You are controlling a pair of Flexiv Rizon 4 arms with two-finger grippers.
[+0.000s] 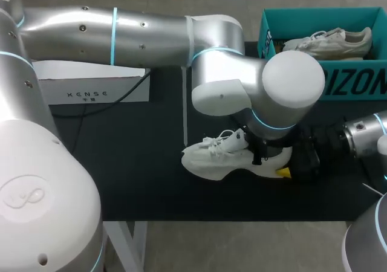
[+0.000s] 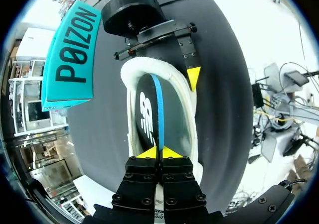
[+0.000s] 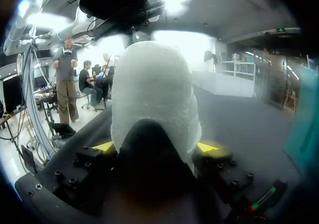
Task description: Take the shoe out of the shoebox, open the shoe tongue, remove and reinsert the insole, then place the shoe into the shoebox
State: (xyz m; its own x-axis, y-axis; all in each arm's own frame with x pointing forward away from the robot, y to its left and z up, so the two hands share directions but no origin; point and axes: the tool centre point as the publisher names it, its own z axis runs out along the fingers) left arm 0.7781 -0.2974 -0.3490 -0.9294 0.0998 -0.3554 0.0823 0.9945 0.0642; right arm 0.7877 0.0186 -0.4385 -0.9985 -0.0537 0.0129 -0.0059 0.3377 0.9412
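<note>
A: What fills most of the scene?

B: A black table [image 1: 139, 175]. The left arm [image 1: 151, 36] comes in from the left and reaches past the middle. The right arm [image 1: 363, 136] enters low at the right edge.

A: And on the table?

B: At the far right is a teal shoebox [image 1: 354, 84], open on top, with a second shoe [image 1: 329, 42] lying inside it. At the far left sits a flat white box [image 1: 91, 84].

A: Where is the one being handled?

B: The shoe [image 1: 211, 160] is white and is out on the table, near the middle right, in front of the shoebox and apart from it. Its toe points left and its heel right. The left arm's wrist hangs directly over its opening.

A: The insole?

B: The insole [image 2: 147, 119] is black with a blue edge. It stands up out of the shoe's opening, ringed by the white collar.

A: The hands?

B: The left gripper [image 2: 159, 153] has its yellow tips pressed nearly together, pinching the insole's blue edge at the end nearest it. The right gripper [image 3: 157, 147] is at the heel. Its fingers are spread wide, one on either side of the white heel and both against it, clamping it.
</note>
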